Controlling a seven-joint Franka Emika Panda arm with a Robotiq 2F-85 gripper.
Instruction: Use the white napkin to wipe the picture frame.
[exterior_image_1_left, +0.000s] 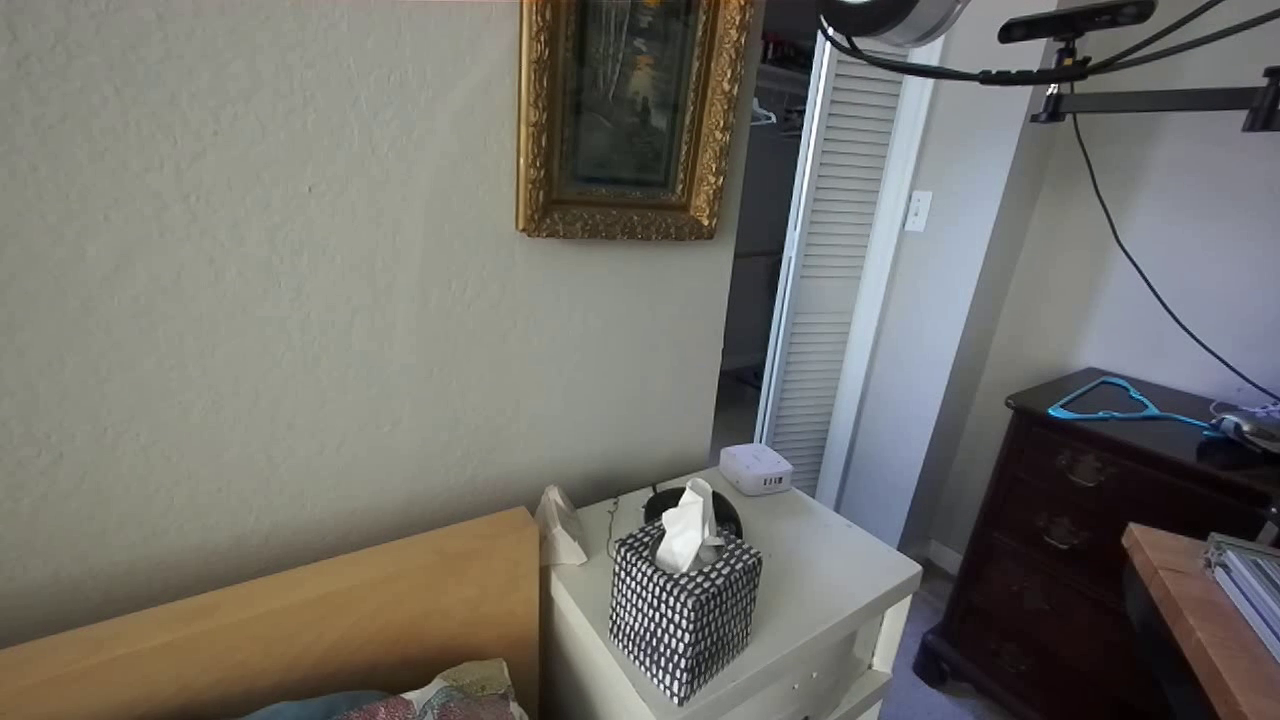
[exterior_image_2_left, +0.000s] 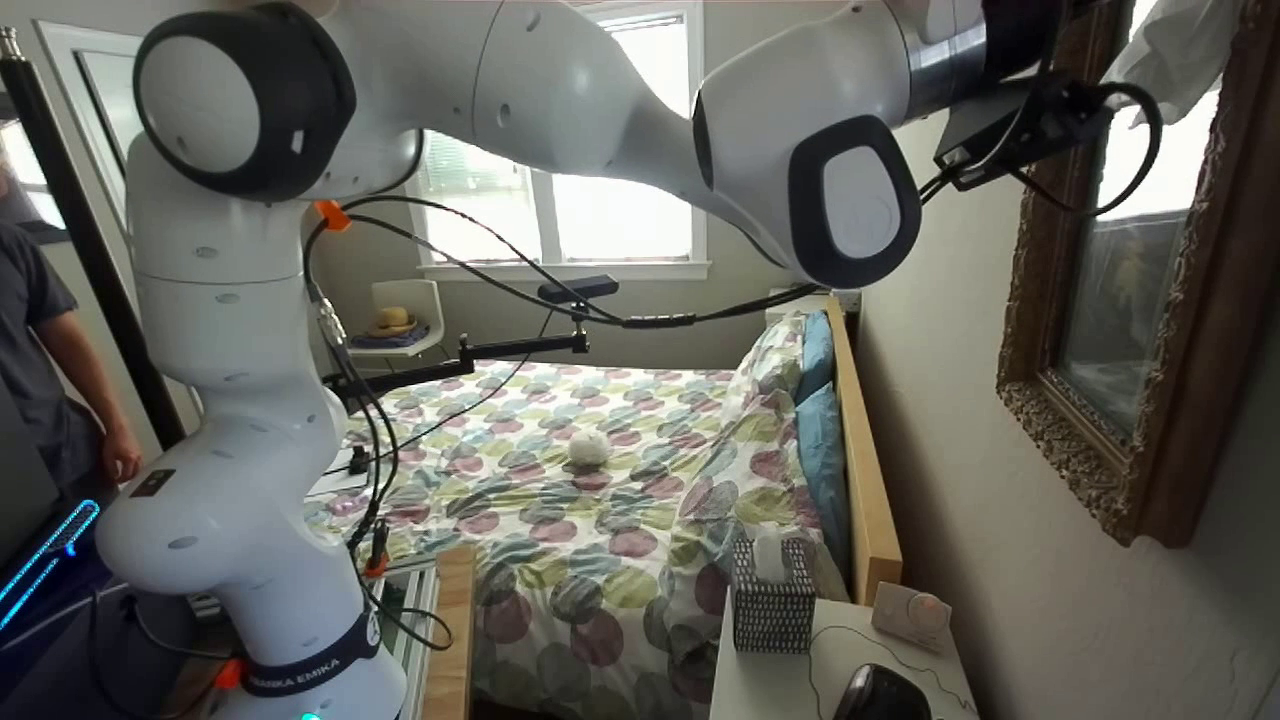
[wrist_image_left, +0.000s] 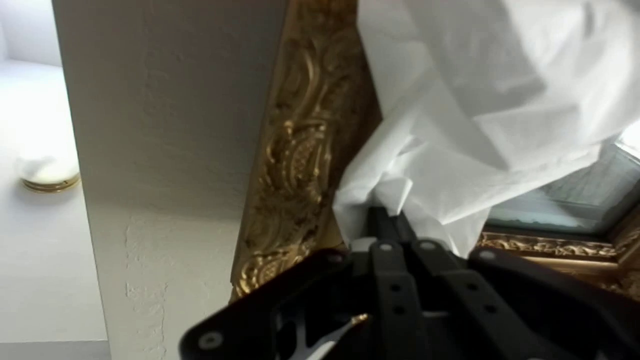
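Note:
In the wrist view my gripper (wrist_image_left: 388, 215) is shut on the white napkin (wrist_image_left: 480, 105), its fingertips pinching the crumpled lower edge. The rest of the napkin fans out beyond the fingers, covering much of the view. Behind it runs the carved gold border of the picture frame (wrist_image_left: 295, 165); glass shows at the right. An exterior view has the napkin (exterior_image_2_left: 1180, 60) hanging before the upper part of the frame (exterior_image_2_left: 1070, 460); whether they touch I cannot tell. Elsewhere the frame (exterior_image_1_left: 620, 222) hangs on the wall with its top cut off, and the gripper is outside that view.
Below the frame stands a white nightstand (exterior_image_1_left: 830, 560) carrying a patterned tissue box (exterior_image_1_left: 685, 610) and a small white device (exterior_image_1_left: 756, 468). A wooden headboard (exterior_image_2_left: 862, 440) runs along the wall beside the bed. A camera (exterior_image_2_left: 578, 288) sits on a black bracket, and cables hang from the arm.

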